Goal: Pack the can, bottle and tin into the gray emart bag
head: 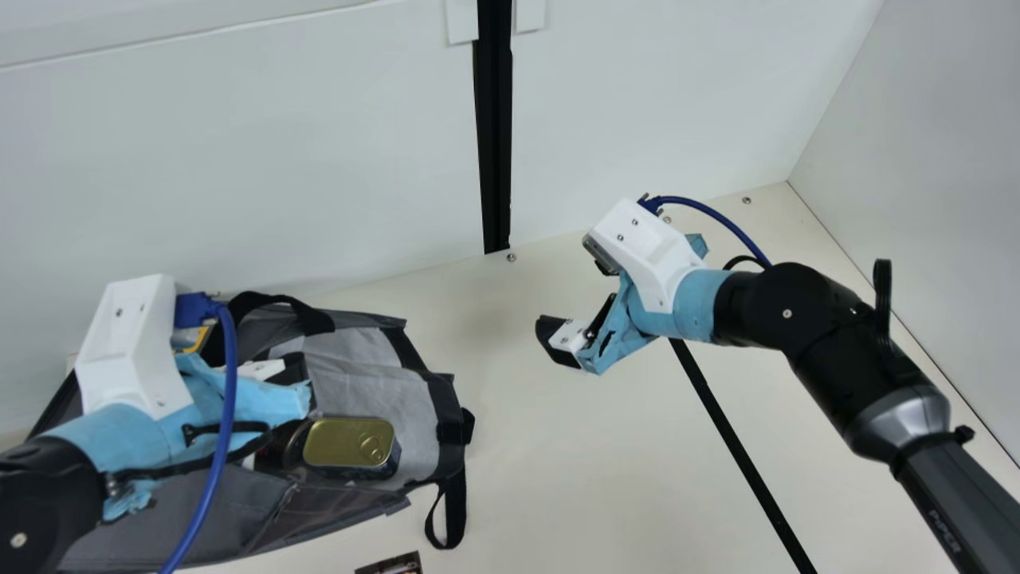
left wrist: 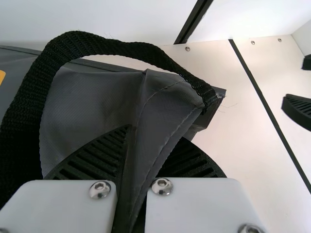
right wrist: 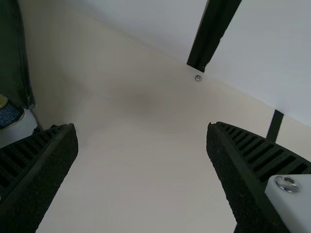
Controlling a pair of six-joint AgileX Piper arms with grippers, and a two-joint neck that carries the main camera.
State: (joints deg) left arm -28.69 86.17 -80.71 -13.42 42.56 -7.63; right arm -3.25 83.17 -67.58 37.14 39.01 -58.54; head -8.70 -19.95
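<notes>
L arm (head: 48, 494) is reaching in nearest the cam, over the left side of the bench (head: 510, 446), & its L gripper (head: 295, 371) is clamping a fold of the gray emart bag's fabric btwn its 2 fingers (left wrist: 99, 155). 1 gray emart bag (head: 366, 379) is lying toward the back edge, left of middle, w/ 2 black strap loops showing: 1 back loop (head: 275, 303) is arching near the L gripper, 1 front loop (head: 456, 506) is drooping onto the bench.

1 tin (head: 349, 442), gold lid w/ ring pull facing up, is sitting in the bag's opening btwn the pale gray lining & the dark near panel. Just beside it, 1 dark round item (head: 293, 448) is sitting partly hidden; can't tell if it's can or bottle.

1 R arm (head: 845, 359) is extending from the near right; its R gripper (head: 578, 320) is hovering near the back edge, btwn the bag & the back right corner, 2 fingers standing wide apart w/ nothing btwn them.

1 printed item (head: 390, 564) is lying on the bench on the bag's near side, partly cut off. 3 screws (head: 511, 257) are dotting the back edge; 1 black line (head: 741, 454) is running across the bench.
</notes>
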